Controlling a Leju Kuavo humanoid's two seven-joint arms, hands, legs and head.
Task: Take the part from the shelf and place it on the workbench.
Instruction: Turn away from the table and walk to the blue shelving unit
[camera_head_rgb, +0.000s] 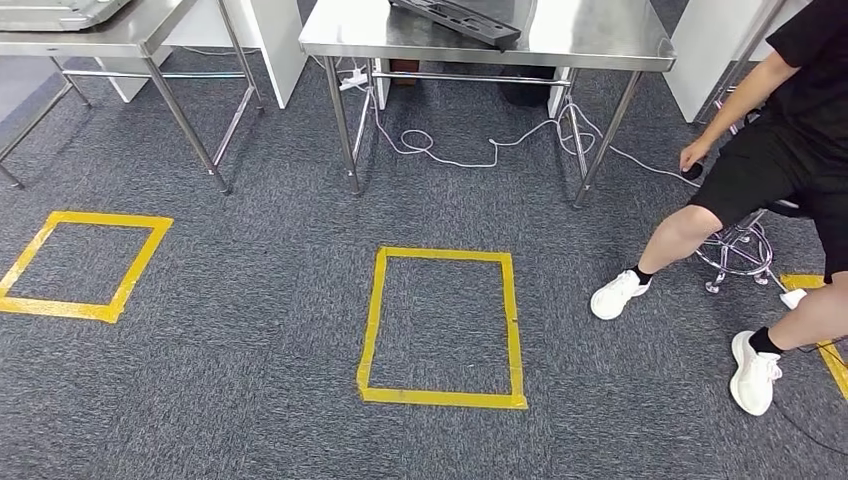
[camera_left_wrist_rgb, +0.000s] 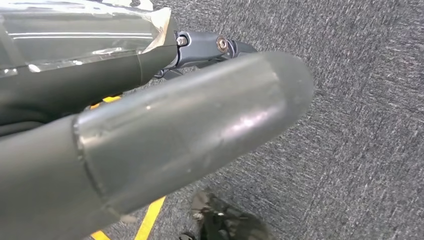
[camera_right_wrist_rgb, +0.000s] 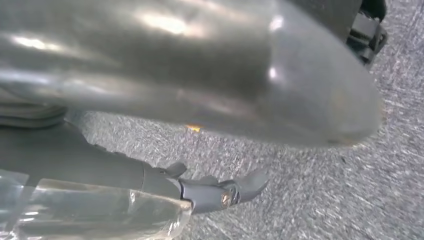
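part itself is hard to place with certainty: no shelf appears, and the nearest candidate is a dark long object (camera_head_rgb: 455, 18) lying at the top centre of the head view. nearest the cameras, the left hand (camera_left_wrist_rgb: 165, 140) and the right hand (camera_right_wrist_rgb: 200, 75) hang over grey carpet (camera_head_rgb: 250, 330); each shows a thick thumb and darker fingers reaching outward, with nothing clearly in them, but i cannot tell whether they are spread or curled. ahead, at lower centre, lies a yellow tape square (camera_head_rgb: 441, 398). to the right, a seated person (camera_head_rgb: 790, 150) on a stool (camera_head_rgb: 740, 250) stretches a leg toward that square, so a step or an arm swing on that side could strike it. farther on, a white cable (camera_head_rgb: 450, 155) loops on the floor beneath the steel tabletop (camera_head_rgb: 600, 35); a foot going too deep could snag it. if the object is the part, one end lies close to the near edge and a clumsy reach could knock it off.
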